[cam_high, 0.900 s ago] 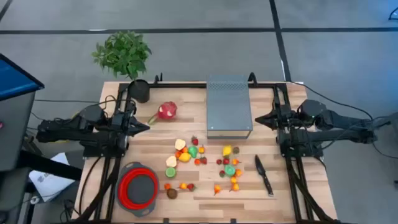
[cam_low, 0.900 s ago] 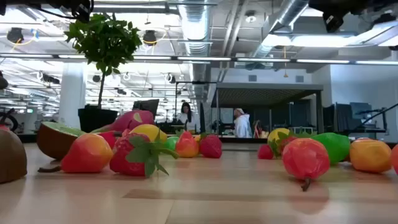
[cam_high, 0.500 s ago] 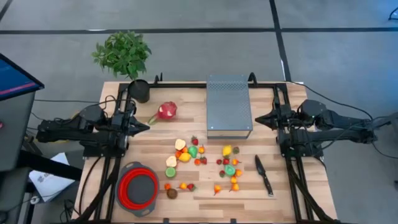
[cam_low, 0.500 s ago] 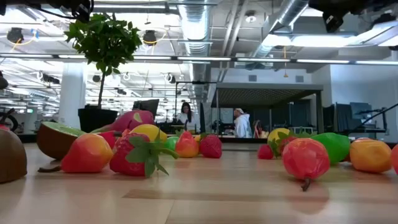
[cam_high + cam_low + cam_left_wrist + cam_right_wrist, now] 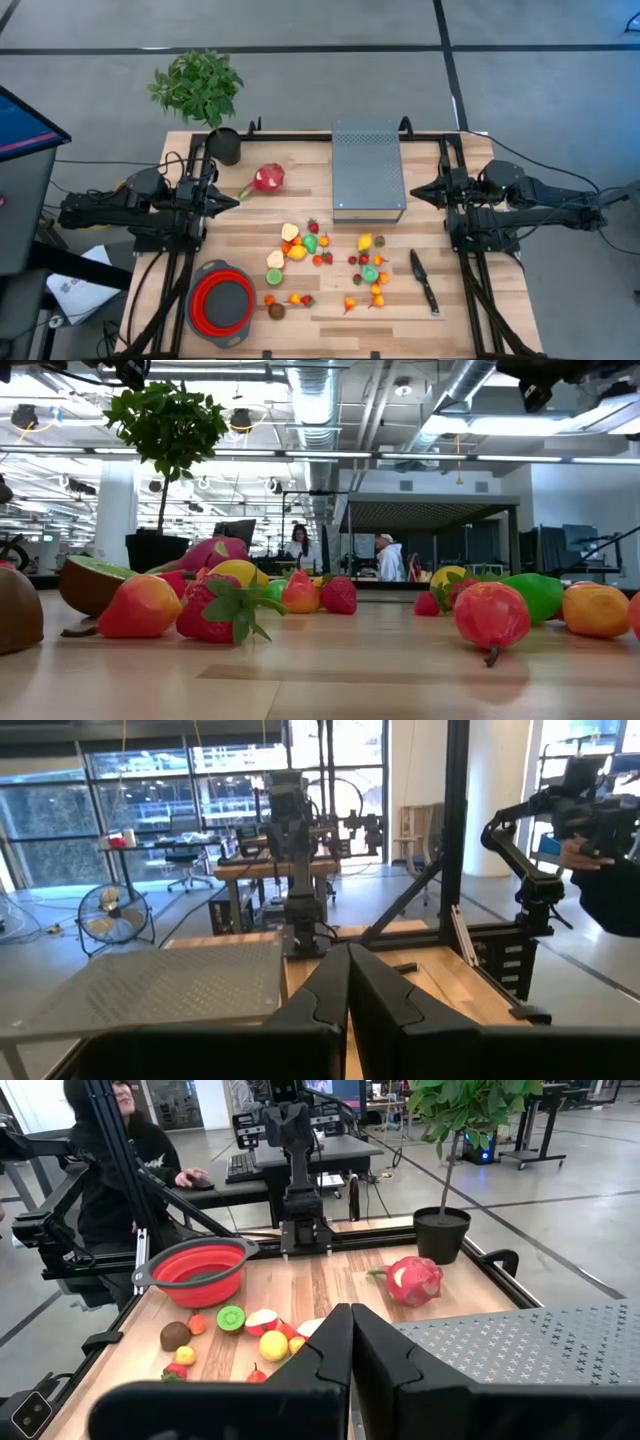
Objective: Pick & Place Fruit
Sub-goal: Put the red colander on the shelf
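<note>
From above, the left gripper (image 5: 232, 203) hangs over the left side of the wooden table (image 5: 440, 320), fingers pressed together and holding nothing; the right gripper (image 5: 417, 191) mirrors it on the right side, likewise clenched and empty. Between them the fruit (image 5: 325, 262) lies scattered on the pale planks in small glossy pieces of red, orange, yellow and green, with a brown one (image 5: 276, 311) near the front edge. The dragon fruit (image 5: 267, 179), pink-red and spiky, sits apart toward the back left. A round red bowl (image 5: 222, 302) with a grey inside stands at the front left, a black-handled knife (image 5: 424, 281) lies right of the fruit, a grey metal box (image 5: 367, 170) sits at the back, and a potted plant (image 5: 200, 92) stands at the back left corner.

At table height, a strawberry (image 5: 218, 612) with green leaves, a kiwi half (image 5: 88, 584) and a shiny red fruit (image 5: 491, 614) loom large; two people (image 5: 340, 552) stand far off in the room.

The left wrist view shows its dark fingers (image 5: 385, 1002) meeting in a point, the box's studded lid, and no fruit.

The right wrist view shows closed fingers (image 5: 320, 1352), the bowl's smooth rim, and a person (image 5: 125, 1150) seated behind the table.
</note>
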{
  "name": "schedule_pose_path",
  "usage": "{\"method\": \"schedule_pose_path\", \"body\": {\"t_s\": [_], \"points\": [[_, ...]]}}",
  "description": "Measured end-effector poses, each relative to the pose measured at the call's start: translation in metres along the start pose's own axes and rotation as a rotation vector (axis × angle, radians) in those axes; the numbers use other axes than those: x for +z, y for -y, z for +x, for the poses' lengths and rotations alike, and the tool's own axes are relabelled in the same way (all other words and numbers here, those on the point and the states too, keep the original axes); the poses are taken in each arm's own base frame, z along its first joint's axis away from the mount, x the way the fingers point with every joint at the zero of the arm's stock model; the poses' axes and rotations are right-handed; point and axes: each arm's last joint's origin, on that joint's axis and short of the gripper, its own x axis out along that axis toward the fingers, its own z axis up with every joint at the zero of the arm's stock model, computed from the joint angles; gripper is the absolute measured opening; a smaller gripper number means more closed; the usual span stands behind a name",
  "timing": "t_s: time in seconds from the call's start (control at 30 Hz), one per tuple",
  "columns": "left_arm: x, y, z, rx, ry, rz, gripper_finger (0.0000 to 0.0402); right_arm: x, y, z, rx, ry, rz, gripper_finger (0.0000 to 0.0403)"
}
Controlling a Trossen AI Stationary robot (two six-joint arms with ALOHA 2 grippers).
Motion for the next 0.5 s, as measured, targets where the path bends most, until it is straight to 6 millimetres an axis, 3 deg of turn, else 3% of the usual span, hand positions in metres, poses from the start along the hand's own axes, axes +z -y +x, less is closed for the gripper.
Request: {"method": "schedule_pose_path", "body": {"t_s": [0.5], "points": [[-0.0033, -0.0002, 0.0081, -0.002, -0.036, 0.002, 0.0002, 0.0, 0.0, -0.0001, 0.0, 0.0, -0.056, 0.0]]}}
